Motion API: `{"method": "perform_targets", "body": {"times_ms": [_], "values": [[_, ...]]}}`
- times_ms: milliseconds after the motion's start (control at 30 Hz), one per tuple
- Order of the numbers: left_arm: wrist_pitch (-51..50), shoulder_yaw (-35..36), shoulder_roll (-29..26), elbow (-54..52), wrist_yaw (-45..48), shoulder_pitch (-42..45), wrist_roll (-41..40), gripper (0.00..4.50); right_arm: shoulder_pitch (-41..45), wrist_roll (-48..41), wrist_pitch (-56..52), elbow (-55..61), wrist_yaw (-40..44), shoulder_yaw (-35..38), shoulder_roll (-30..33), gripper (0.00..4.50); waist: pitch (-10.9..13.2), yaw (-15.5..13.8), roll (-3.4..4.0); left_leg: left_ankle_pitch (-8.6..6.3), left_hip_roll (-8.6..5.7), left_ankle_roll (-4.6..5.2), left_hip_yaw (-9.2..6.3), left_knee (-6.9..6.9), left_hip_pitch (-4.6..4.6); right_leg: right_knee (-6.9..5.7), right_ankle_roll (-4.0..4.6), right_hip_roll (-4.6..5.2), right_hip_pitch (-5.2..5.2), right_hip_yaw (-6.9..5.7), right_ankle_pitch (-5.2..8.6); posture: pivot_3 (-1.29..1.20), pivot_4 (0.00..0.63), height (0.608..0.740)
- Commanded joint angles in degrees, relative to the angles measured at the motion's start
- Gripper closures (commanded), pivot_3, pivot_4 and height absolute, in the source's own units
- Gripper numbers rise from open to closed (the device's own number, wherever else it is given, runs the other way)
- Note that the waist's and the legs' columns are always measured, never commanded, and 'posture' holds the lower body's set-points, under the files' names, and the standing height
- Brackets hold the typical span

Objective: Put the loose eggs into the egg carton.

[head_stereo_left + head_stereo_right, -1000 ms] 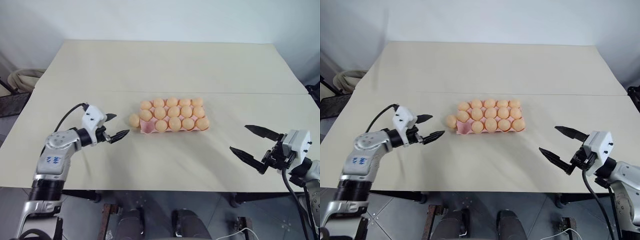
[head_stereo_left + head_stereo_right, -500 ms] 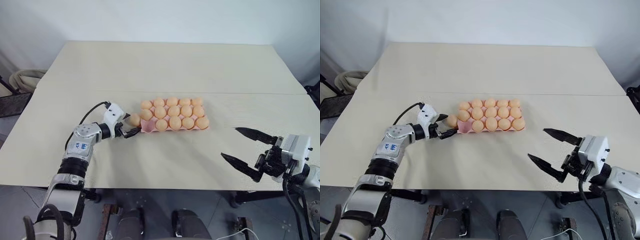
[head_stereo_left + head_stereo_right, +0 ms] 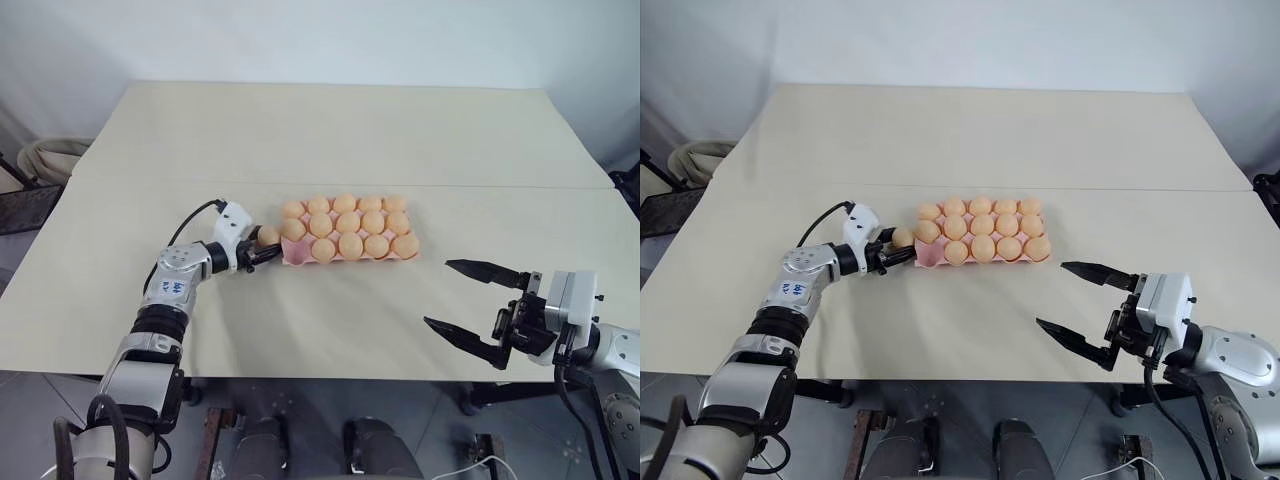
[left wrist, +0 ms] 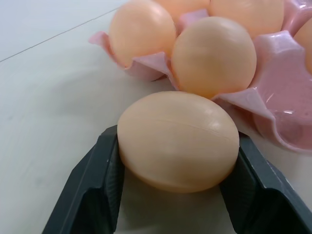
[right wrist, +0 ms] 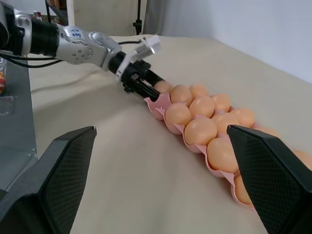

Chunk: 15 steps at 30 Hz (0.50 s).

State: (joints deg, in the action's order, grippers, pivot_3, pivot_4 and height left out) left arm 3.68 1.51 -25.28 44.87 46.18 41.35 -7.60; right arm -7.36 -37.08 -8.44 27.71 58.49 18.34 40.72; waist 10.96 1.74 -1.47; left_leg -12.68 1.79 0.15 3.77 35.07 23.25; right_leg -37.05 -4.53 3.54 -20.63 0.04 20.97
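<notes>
- Pale beige table (image 3: 330, 140) under a plain wall; pink egg carton (image 3: 297, 257) sits mid-table, every cup looks filled but the near-left corner one.
- One loose egg (image 3: 267, 236) lies on the table just beside the carton's left end, touching or nearly touching the rim.
- Left gripper (image 3: 262, 250) is at it; the left wrist view shows both black fingers (image 4: 97, 187) pressed on the egg's (image 4: 178, 140) two ends, so clamped on it, egg looks not yet lifted.
- Right gripper (image 3: 478, 307) hangs above the table's near right edge, well apart from the carton, fingers spread wide, nothing in it.
- Egg's long axis runs level across the gap between the fingers, roughly along the carton's short left edge; faint seam follows that axis. Which end is blunt, can't tell.
- Doing it well, I'd judge: keep the squeeze light, lift straight up clear of the scalloped rim, carry over the empty corner cup, lower before letting go.
- Risk: smooth shell slipping end-wise, or nudging the neighbour egg (image 4: 213, 56).
</notes>
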Motion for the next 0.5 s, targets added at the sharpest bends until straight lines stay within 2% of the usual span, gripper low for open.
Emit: {"method": "perform_targets", "body": {"times_ms": [33,133,233,333,500], "values": [[0.5,4.4,-2.7,-8.7,3.6,-3.6,-5.3,2.16,-0.9,0.0,0.6,0.2,-0.1,1.2,0.0,0.00,0.0,-0.1,0.00,0.00,0.01,-0.01,0.00,-0.01,0.00,0.01,0.00,0.00,-0.01,-0.01,0.00,0.00,0.150,0.740],[-3.3,4.4,-4.5,-19.0,9.9,-7.0,-9.6,2.16,-1.3,0.4,0.9,-0.8,-0.3,1.6,-0.2,0.00,0.0,-0.3,-0.01,0.00,0.01,-0.01,-0.02,-0.01,0.02,0.03,0.01,0.02,0.00,-0.03,0.00,0.00,0.150,0.740],[-6.1,1.6,-3.9,-24.0,11.3,-6.8,-9.3,2.16,-1.0,0.9,1.3,-2.9,0.1,2.5,0.4,0.00,0.0,-1.0,-0.01,-0.02,-0.05,-0.04,-0.06,0.02,0.00,0.05,0.01,0.13,0.09,-0.05,0.00,0.00,0.150,0.740],[-8.3,-0.8,-2.0,-24.9,10.0,-5.1,-7.6,2.16,-1.1,1.1,1.7,-4.0,0.6,3.3,0.8,0.00,0.0,-1.6,-0.01,-0.11,-0.09,-0.18,-0.04,0.05,-0.03,0.09,-0.02,0.15,0.14,-0.01,-0.06,0.00,0.150,0.740],[-6.8,-3.9,1.3,-18.4,8.9,-1.3,-4.3,2.16,-2.5,1.2,2.1,-4.1,1.2,5.2,1.0,0.00,0.0,-1.7,-0.01,0.05,-0.07,0.09,-0.04,0.04,0.01,0.13,-0.02,0.09,0.11,-0.03,-0.07,0.00,0.150,0.740]]}}
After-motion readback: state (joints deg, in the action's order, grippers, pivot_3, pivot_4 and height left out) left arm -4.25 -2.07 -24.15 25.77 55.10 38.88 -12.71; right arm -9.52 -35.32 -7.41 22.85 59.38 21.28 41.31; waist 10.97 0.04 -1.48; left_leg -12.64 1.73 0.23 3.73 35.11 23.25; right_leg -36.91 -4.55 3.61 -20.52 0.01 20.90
